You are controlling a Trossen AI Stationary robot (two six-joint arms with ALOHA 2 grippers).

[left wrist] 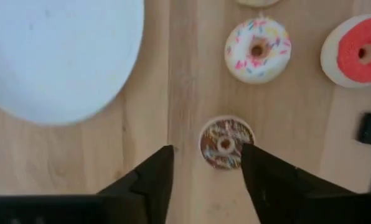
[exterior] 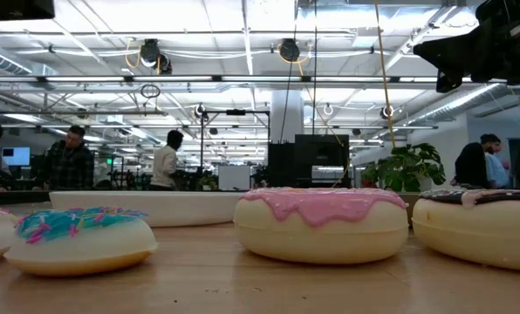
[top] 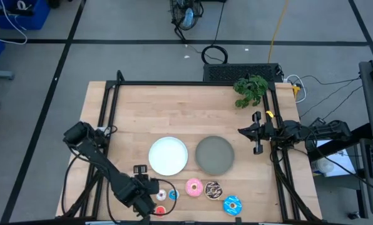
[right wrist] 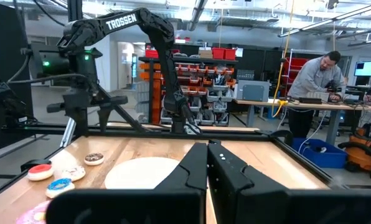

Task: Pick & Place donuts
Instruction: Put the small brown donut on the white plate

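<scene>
Left gripper [left wrist: 204, 165] held open over wooden table [top: 143, 112] near front edge, jaws spread either side of tiny brown sprinkled ring donut [left wrist: 226, 144] (not touched yet). Tiny white sprinkled donut [left wrist: 258, 50] and tiny red-iced donut [left wrist: 357, 51] seen just beyond, round white plate [left wrist: 55, 56] beside. Larger pink-iced donut [top: 194, 187], chocolate-sprinkled donut [top: 213, 190], blue-iced donut [top: 232, 204] lined along front edge. Right gripper [right wrist: 208, 163] parked at right side, fingers pressed together, nothing held.
</scene>
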